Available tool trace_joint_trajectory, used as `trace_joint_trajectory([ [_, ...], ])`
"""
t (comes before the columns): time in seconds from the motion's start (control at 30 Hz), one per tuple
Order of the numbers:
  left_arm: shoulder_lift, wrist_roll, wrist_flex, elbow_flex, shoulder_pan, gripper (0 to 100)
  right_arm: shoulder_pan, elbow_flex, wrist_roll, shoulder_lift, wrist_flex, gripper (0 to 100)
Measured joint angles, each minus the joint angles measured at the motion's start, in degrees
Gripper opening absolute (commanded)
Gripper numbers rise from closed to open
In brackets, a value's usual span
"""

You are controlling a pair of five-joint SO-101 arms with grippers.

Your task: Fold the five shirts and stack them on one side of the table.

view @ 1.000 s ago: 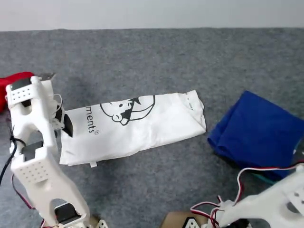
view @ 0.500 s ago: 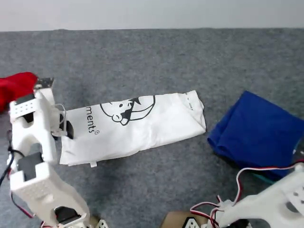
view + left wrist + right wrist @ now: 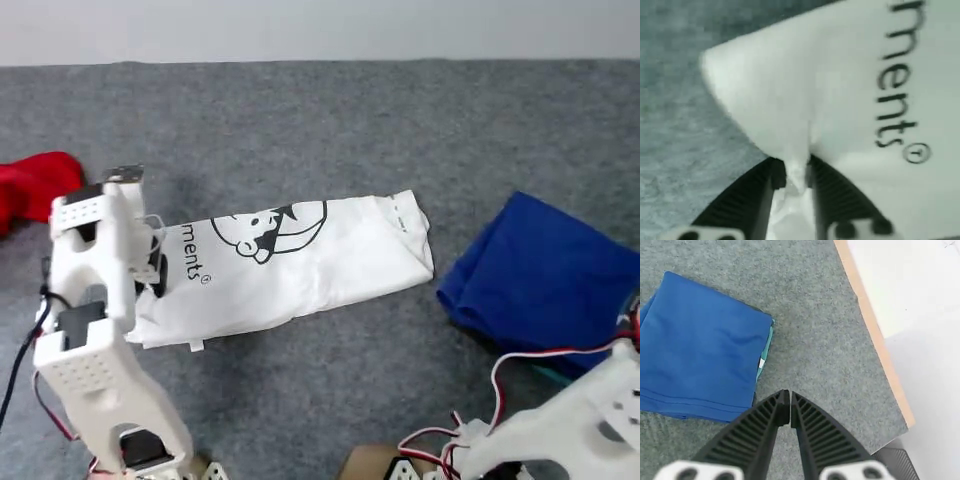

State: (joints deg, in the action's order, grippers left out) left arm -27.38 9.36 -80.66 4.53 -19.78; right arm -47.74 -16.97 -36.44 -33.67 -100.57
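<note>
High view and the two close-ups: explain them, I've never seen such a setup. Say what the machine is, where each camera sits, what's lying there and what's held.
These are two small white robot arms, each ending in a two-fingered gripper. The high view looks down on the grey table from a fixed camera; the other two pictures come from a camera on each arm's wrist. On the table lie a white shirt folded lengthwise, a folded blue shirt over a teal cloth, and a red garment at the edge. The left gripper pinches the middle of the white shirt's left end. The right gripper is shut on nothing, above bare table beside the blue shirt.
</note>
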Motion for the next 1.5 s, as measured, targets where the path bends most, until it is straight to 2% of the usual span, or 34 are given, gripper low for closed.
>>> trace_joint_trajectory([
  [0.23, 4.66, 0.18, -2.29, 0.18, 0.18, 0, 0.18, 0.00, 0.00, 0.00, 0.00, 0.9],
  [0.33, 8.09, 0.18, -2.73, 0.18, -2.81, 0, 0.18, 0.00, 0.00, 0.00, 0.00, 0.9],
  [0.6, 9.85, 6.42, -6.68, -5.89, -13.54, 0, 0.18, 0.00, 0.00, 0.00, 0.00, 0.9],
  [0.8, 9.85, 8.88, -10.55, -11.87, -14.86, 0, 0.18, 0.00, 0.00, 0.00, 0.00, 0.9],
  [0.97, 10.64, 8.44, -17.49, -17.67, -8.62, 0, 0.18, 0.00, 0.00, 0.00, 0.00, 0.9],
  [1.5, 14.51, -10.20, -18.11, -19.16, 25.76, 0, 0.18, 0.00, 0.00, 0.00, 0.00, 0.9],
])
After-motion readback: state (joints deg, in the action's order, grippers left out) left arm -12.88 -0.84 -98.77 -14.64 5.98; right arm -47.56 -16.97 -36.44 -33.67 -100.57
